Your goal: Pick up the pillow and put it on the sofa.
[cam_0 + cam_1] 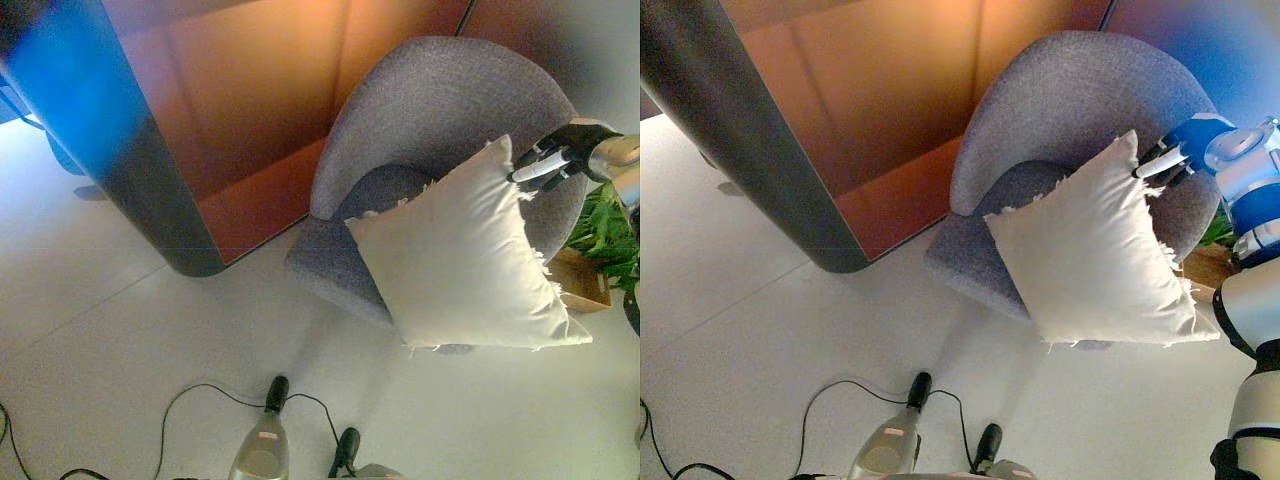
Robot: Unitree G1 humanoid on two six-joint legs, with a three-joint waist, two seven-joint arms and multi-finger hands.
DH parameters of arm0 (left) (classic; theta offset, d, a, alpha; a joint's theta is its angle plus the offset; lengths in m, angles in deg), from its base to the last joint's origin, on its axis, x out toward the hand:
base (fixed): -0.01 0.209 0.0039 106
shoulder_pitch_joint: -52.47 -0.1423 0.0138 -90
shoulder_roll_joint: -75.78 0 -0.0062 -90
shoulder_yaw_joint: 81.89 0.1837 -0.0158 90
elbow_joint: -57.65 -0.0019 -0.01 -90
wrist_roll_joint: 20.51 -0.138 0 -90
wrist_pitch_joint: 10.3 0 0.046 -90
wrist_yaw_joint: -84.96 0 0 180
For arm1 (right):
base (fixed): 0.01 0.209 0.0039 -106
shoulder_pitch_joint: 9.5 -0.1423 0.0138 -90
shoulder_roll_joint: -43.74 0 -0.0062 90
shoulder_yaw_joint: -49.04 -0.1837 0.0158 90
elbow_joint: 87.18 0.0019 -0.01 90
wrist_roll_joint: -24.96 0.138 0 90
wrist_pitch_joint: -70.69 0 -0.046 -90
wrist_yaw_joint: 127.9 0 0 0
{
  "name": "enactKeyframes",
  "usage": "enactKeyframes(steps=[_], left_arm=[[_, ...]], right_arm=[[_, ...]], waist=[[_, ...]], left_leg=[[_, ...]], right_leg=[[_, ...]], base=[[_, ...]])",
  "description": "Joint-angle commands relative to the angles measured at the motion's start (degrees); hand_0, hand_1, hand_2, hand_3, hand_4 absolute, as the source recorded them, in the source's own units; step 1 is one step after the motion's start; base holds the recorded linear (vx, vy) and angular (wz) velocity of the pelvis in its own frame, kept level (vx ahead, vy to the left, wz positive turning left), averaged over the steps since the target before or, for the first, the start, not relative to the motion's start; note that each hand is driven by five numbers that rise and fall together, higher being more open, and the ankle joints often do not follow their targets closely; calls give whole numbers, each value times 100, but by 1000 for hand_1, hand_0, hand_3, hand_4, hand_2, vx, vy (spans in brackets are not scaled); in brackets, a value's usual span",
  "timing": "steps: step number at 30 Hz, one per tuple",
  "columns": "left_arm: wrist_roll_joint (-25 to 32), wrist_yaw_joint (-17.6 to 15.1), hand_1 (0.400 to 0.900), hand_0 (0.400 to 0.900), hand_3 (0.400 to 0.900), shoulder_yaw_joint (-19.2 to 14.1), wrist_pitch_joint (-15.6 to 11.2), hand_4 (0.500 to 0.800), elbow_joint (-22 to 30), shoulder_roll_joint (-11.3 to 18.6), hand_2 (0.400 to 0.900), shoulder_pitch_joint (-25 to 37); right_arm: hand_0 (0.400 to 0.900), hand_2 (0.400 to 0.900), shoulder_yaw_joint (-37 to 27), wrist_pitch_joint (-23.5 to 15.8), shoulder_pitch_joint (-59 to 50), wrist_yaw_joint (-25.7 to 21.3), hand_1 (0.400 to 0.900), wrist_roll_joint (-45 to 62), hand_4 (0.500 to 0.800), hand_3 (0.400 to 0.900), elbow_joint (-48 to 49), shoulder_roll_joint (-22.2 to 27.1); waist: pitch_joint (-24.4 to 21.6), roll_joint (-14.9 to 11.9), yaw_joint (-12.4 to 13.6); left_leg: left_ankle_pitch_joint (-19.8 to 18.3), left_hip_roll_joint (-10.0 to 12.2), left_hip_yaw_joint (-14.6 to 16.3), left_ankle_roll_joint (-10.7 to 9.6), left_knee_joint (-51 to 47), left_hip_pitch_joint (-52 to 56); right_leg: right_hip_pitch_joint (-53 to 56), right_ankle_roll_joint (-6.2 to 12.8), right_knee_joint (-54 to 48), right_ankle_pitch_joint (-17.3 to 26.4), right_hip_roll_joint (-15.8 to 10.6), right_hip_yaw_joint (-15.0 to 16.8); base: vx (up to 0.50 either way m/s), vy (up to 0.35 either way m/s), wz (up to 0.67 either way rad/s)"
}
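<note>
A white square pillow (pixel 465 255) with frayed edges lies tilted on the grey round-backed sofa chair (pixel 440 100). It leans against the backrest and its lower corner overhangs the seat's front right. My right hand (pixel 550 160) comes in from the right, level with the pillow's upper corner. Its fingers are nearly straight and the white tips touch the pillow's upper right edge; it also shows in the right eye view (pixel 1170 155). My left hand (pixel 277 392) is out of view.
A tall orange panel with a dark rounded edge (pixel 150 190) stands left of the chair. A green plant (pixel 605 225) in a wooden box (pixel 580 285) sits close to the chair's right side. Pale floor (pixel 120 340) spreads in front.
</note>
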Motion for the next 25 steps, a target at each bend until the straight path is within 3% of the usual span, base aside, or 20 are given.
enactKeyframes(steps=[1,10,17,21,25], left_arm=[[31,227,900,900,900,277,3,800,-215,356,900,-334],[-30,304,900,900,900,257,-29,800,-201,295,900,-393],[12,341,900,900,900,195,-40,800,-240,258,900,-340],[70,253,900,900,900,122,-39,800,-191,117,900,-342],[149,89,900,900,900,-7,-34,800,-159,8,900,-324]], right_arm=[[900,900,556,-228,-1406,-385,900,-211,800,900,-80,827],[900,900,254,-384,-1039,-305,900,-280,800,900,-129,1011],[900,900,-274,-758,-390,-251,900,207,800,900,216,1214],[900,900,-1169,-884,649,-478,900,542,800,900,788,1162],[900,900,-2570,-943,2545,-598,900,734,800,900,1501,872]], waist=[[-303,-144,85],[-508,-64,-39],[-649,27,-222],[-729,132,-355],[-783,233,-578]], left_leg=[[-975,75,285,-79,-40,651],[-1024,69,372,-82,-40,816],[-1055,56,462,-103,-40,912],[-1068,40,519,-94,-40,1006],[-1099,38,634,-79,-40,1120]], right_leg=[[-144,261,-8,327,-142,167],[-45,267,-8,292,-151,251],[3,273,-8,259,-154,337],[73,282,-8,256,-169,380],[145,281,-8,244,-169,473]], base=[[-31,-1,-6],[4,6,-9],[-22,2,-8],[-11,30,-12],[2,35,-12]])
